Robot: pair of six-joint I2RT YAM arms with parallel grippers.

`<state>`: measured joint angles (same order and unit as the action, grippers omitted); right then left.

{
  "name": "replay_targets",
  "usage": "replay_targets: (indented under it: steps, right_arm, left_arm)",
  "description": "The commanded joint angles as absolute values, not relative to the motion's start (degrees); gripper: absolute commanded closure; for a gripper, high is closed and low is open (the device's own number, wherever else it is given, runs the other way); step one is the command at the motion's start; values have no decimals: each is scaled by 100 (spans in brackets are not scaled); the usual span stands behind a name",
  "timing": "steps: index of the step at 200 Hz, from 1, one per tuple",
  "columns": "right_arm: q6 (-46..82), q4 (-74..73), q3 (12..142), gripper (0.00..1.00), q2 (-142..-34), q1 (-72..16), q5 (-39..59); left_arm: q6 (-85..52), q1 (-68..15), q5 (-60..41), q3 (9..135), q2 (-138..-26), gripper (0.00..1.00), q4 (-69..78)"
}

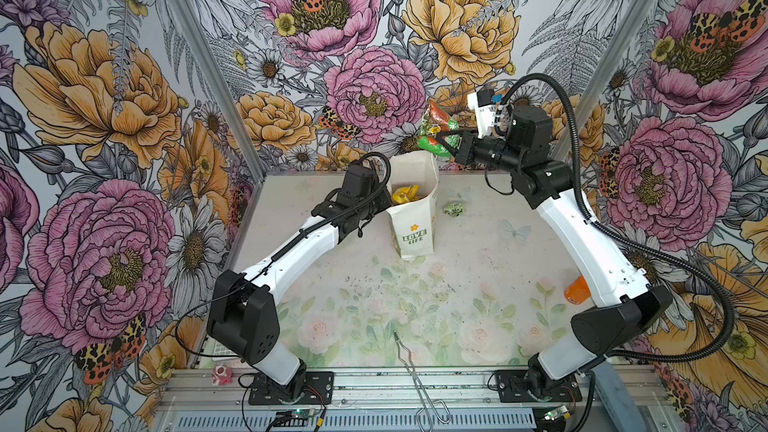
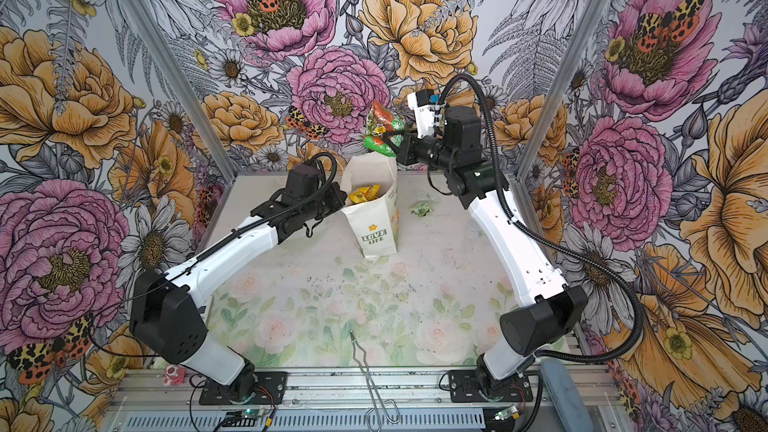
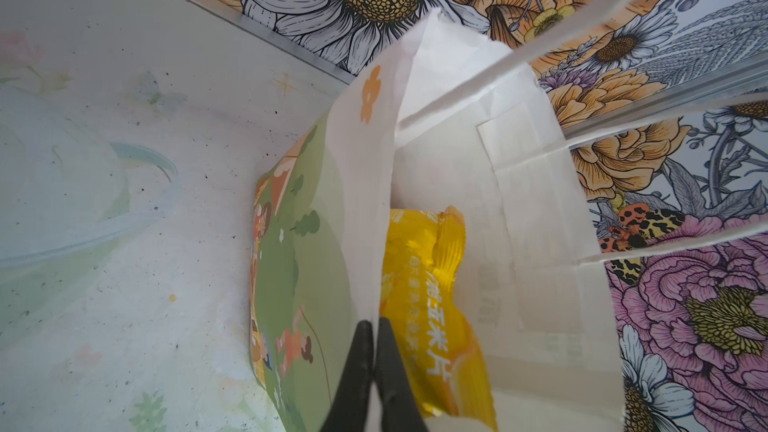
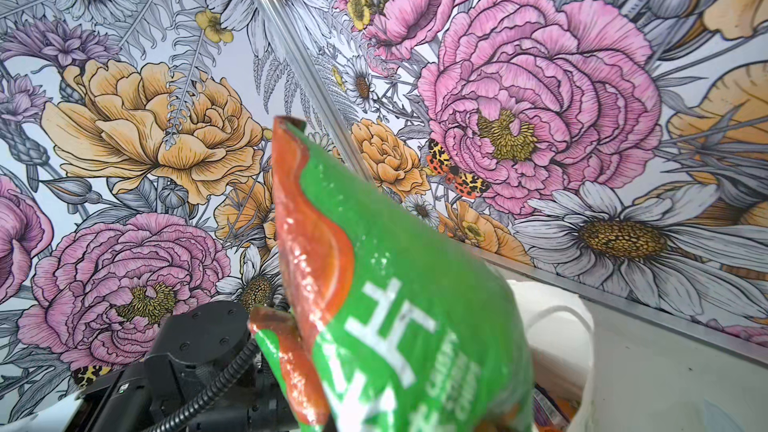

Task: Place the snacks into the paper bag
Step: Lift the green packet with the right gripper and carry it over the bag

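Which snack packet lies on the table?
The tiny green packet beside the paper bag. The yellow one sits inside it; the right gripper holds the green-and-orange one.

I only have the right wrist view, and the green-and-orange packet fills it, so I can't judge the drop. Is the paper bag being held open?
Observer: Yes. The left tool is shut on the rim of the paper bag, on the wall at the left in both top views, and the bag stands upright.
Operator: Anything in it already?
Observer: A yellow packet shows inside.
Operator: Are any snacks lying outside the bag?
Observer: One tiny green packet lies on the table, to the right of the bag and apart from it.
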<state>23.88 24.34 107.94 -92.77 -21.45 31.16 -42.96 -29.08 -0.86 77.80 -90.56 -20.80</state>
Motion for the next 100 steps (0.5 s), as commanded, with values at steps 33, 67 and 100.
replay_targets:
  steps: [33,67,100]
  right_arm:
    - [2335,2168,11194,100,-10031,-2668,2529]
    - [2347,2171,11215,100,-10389,-2755,2115]
    - [2288,2192,11098,100,-10584,-2760,1868]
  left_arm:
    - [-4152,-2971,-106,7946,-9134,100,-2106]
    - [-4140,-2971,-107,7921,-9115,100,-2104]
    - [-4148,-2962,-136,7928,-9130,100,-2105]
